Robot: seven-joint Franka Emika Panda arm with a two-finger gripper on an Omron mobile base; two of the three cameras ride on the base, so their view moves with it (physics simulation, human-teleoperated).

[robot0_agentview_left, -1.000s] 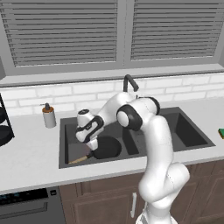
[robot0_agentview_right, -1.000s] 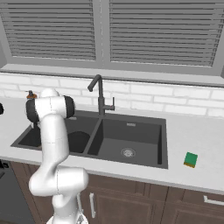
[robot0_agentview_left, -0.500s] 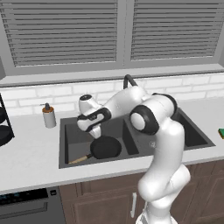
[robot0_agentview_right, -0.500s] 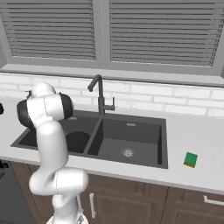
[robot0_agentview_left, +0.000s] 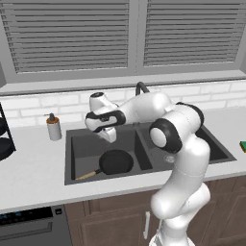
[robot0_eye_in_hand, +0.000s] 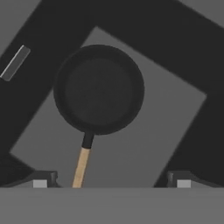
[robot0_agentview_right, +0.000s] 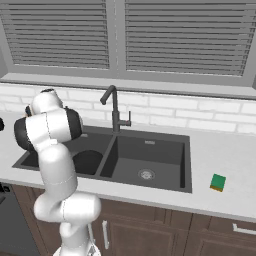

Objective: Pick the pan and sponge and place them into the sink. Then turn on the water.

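Note:
The black pan [robot0_agentview_left: 115,162] with its wooden handle [robot0_eye_in_hand: 81,166] lies flat in the left basin of the dark grey sink [robot0_agentview_left: 84,146], free of any grip. My gripper [robot0_agentview_left: 109,136] hangs open above the basin, over the pan's handle side and clear of it. In the hand view the pan [robot0_eye_in_hand: 98,89] is centred, and my gripper [robot0_eye_in_hand: 111,179] has nothing between its wide-set fingertips [robot0_eye_in_hand: 43,179]. The green sponge [robot0_agentview_right: 217,182] rests on the counter right of the sink [robot0_agentview_right: 150,155]. No water is in view at the faucet [robot0_agentview_right: 114,107].
A soap dispenser [robot0_agentview_left: 54,127] stands on the counter left of the sink, and a dark rack [robot0_agentview_left: 4,139] sits at the far left. The gooseneck faucet rises behind the divider between the basins. Window blinds line the back wall.
The hand has risen out of the left basin and swung up, away from the pan. The pan stays lying in the basin and the jaws stay open.

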